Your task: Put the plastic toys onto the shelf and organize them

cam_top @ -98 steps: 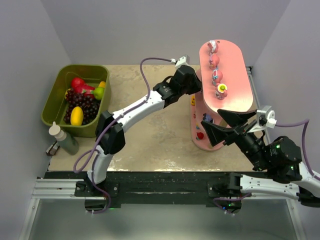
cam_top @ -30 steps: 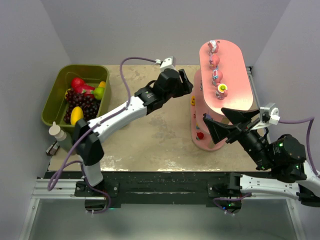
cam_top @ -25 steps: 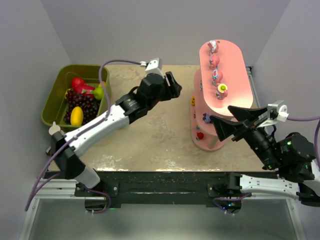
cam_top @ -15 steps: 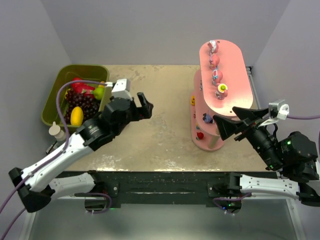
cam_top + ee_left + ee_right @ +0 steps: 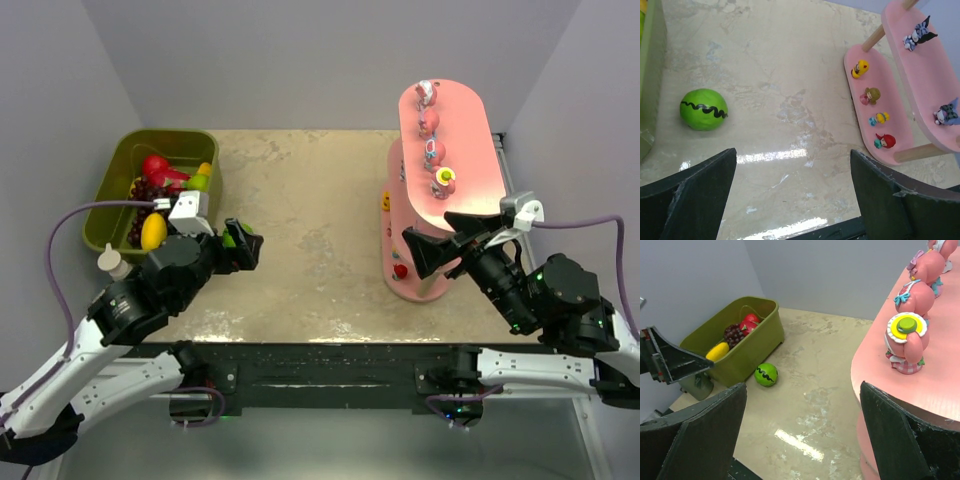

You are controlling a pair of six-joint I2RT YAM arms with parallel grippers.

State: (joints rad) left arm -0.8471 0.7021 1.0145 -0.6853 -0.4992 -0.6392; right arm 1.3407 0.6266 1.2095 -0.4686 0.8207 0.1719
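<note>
My left gripper [image 5: 792, 152] hangs spread and empty over the table [image 5: 320, 250]. My right gripper [image 5: 802, 387] gapes empty close by the shelf [image 5: 470, 140]. The toys [image 5: 907, 340] all stand on the shelf: four round pink ones in a row on top, two dark ones on the middle board, four tiny ones on the bottom. The boards are smooth pink ovals on tan posts [image 5: 872, 39]. From above, the top board hides most of the lower tiers. The olive bin [image 5: 118, 205] holds grapes [image 5: 733, 331], a lemon [image 5: 153, 231] and red fruit. A glossy green ball [image 5: 703, 109] lies beside it.
</note>
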